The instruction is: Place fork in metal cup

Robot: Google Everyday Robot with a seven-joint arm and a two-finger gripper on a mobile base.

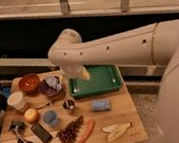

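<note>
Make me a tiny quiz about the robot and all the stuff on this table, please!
1. True or false: the metal cup stands inside the tray.
2. Which is nearest the metal cup? A) blue cup B) banana C) white cup
3. Over which thing does the gripper hang?

Key: 1 false, it stands on the wooden table. 2 A. 3 the green tray.
</note>
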